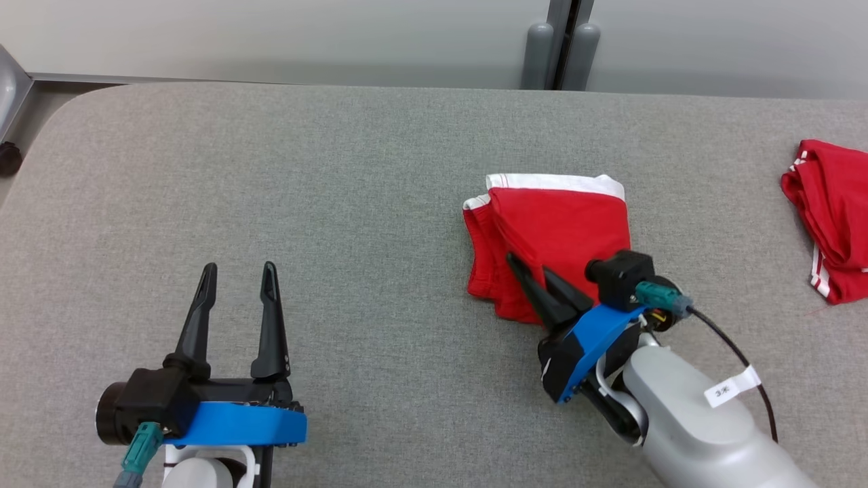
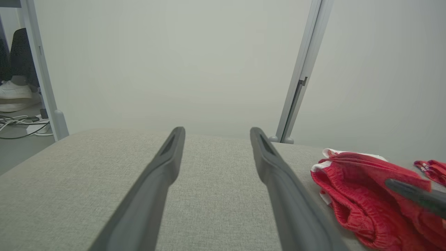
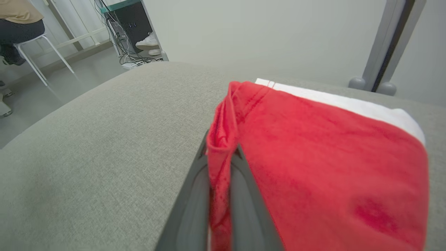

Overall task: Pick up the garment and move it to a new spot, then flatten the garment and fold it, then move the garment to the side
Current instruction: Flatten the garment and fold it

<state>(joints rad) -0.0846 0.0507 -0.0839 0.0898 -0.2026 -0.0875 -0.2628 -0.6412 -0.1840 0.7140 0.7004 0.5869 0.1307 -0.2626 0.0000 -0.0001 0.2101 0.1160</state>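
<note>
A folded red garment (image 1: 556,230) with a white waistband lies right of centre on the grey table (image 1: 339,203). My right gripper (image 1: 525,268) is shut on the garment's near left edge. In the right wrist view a pinched red fold (image 3: 219,167) stands between the two dark fingers (image 3: 195,202). My left gripper (image 1: 237,271) hovers open and empty over bare table at the lower left, well away from the cloth. The left wrist view shows its spread fingers (image 2: 163,167) and, at the right, the garment (image 2: 352,181) with the right gripper's fingertip (image 2: 414,195) on it.
A second red garment (image 1: 831,217) with white stripes lies at the table's right edge. A wall and a grey post (image 1: 559,47) stand behind the table. Beyond the table's left end are cables, a stool (image 3: 31,48) and a seated person (image 3: 21,21).
</note>
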